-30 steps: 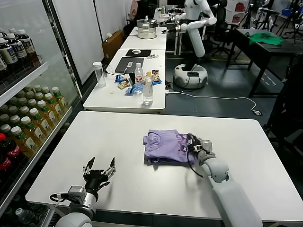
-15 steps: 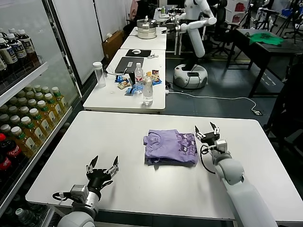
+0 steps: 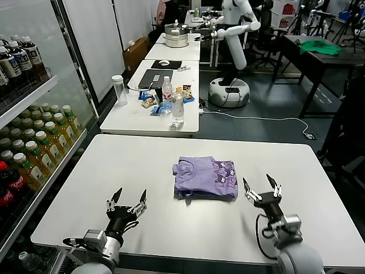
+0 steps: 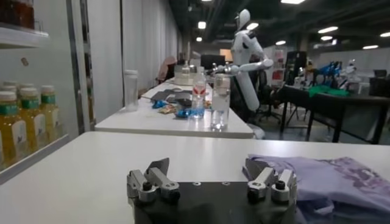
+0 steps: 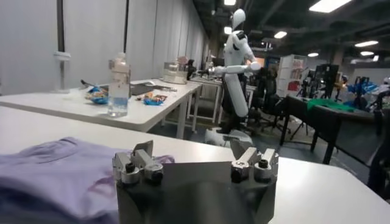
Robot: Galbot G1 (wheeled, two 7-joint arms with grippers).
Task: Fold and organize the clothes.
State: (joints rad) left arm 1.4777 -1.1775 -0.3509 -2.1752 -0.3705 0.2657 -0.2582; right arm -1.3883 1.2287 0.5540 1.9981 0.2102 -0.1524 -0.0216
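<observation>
The clothes, a lavender-purple T-shirt, lie folded into a flat square near the middle of the white table, with small dark-and-white marks on the right part. My right gripper stands open to the right of the shirt, near the table's front, apart from the fabric and empty. My left gripper stands open at the front left, also empty. The shirt shows in the left wrist view beyond the left gripper, and in the right wrist view beside the right gripper.
A shelf of drink bottles lines the left side. Behind my table stands another table with bottles, snacks and a laptop. A white robot and a dark table with a green garment are farther back.
My right gripper let go of the shirt's right edge, opened wide and drew back toward the table's front right. The shirt stays folded. The left gripper drifted slightly to the right.
</observation>
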